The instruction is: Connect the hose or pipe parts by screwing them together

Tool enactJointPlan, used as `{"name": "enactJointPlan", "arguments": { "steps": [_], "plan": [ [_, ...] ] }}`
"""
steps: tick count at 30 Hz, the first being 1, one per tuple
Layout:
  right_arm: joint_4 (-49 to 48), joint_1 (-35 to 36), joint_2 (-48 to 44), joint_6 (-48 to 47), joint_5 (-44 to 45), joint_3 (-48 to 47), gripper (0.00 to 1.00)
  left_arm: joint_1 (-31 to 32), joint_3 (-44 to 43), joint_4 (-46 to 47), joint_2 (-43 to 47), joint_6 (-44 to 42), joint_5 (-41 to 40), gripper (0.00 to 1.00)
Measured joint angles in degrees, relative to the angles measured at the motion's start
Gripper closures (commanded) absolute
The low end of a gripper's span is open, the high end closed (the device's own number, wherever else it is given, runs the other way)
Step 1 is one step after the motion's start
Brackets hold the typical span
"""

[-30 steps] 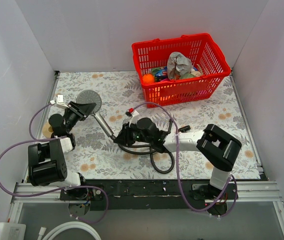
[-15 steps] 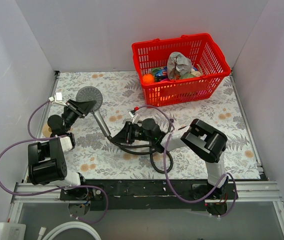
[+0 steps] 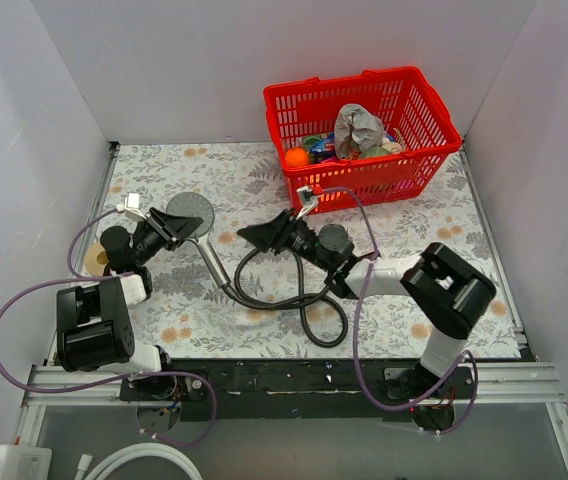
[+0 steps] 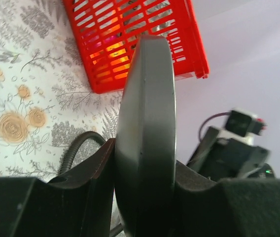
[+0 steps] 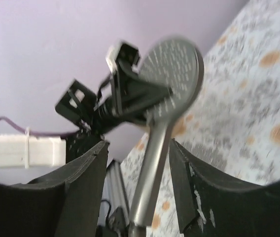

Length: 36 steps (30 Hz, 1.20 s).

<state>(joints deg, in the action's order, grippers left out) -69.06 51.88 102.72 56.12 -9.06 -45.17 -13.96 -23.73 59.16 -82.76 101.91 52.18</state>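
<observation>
At the near side of the flower-patterned table (image 3: 444, 230), the black hose (image 4: 76, 148) lies in a loose loop in front of the two arms. One end of it runs to the left and meets the lower end of the handle (image 3: 212, 262) of the grey shower head (image 3: 189, 212). I cannot tell if the joint is screwed tight.

The handle points obliquely toward the near edge, and the round disc is at its far end, in the air above the left part of the table. The left gripper (image 3: 174, 227) pinches the disc by its rim. In the left wrist view the disc stands edge-on, pressed between the two black fingers (image 4: 36, 202).

To the right of the shower head is the right gripper (image 3: 254, 234). It is apart from the head and points at it. Its fingers (image 5: 81, 192) are spread wide and hold nothing, and in the right wrist view the handle shows in the gap between them, further away.

At the far right a red basket (image 3: 384, 172) stands by the back wall. Inside it are an orange ball (image 3: 297, 157) and a grey crumpled thing (image 3: 357, 130).
</observation>
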Motion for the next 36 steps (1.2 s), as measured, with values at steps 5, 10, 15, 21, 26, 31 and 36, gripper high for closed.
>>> {"name": "enactJointPlan", "arguments": {
  "steps": [5,10,15,21,26,31,36],
  "plan": [
    [5.2,-1.5,-8.5,-10.3,5.1,-2.0,0.36,0.0,0.0,-9.3,2.6,-3.6,-1.2,1.0],
    [28.6,2.1,-11.8,-27.9,10.2,-13.5,0.37,-0.1,-0.3,-18.1,6.1,-8.8,-7.6,1.0],
    [49.7,9.6,-13.4,-44.9,15.0,-21.0,0.37,-0.1,-1.8,-23.7,6.4,-11.5,-13.8,1.0],
    [66.8,12.5,-17.0,-56.0,12.5,-20.3,0.36,0.0,-2.4,-26.2,6.4,-12.4,-17.0,1.0],
    [74.4,13.7,-16.6,-60.0,12.3,-21.0,0.35,0.5,-2.4,-26.2,6.4,-12.6,-18.1,1.0],
    [77.8,16.0,-10.0,-61.3,12.3,-26.2,0.35,1.0,-2.4,-26.2,6.4,-12.5,-18.8,1.0],
    [78.2,16.9,-3.8,-61.3,11.8,-28.2,0.34,1.1,-2.4,-26.1,6.4,-12.1,-18.7,1.0]
  ]
}}
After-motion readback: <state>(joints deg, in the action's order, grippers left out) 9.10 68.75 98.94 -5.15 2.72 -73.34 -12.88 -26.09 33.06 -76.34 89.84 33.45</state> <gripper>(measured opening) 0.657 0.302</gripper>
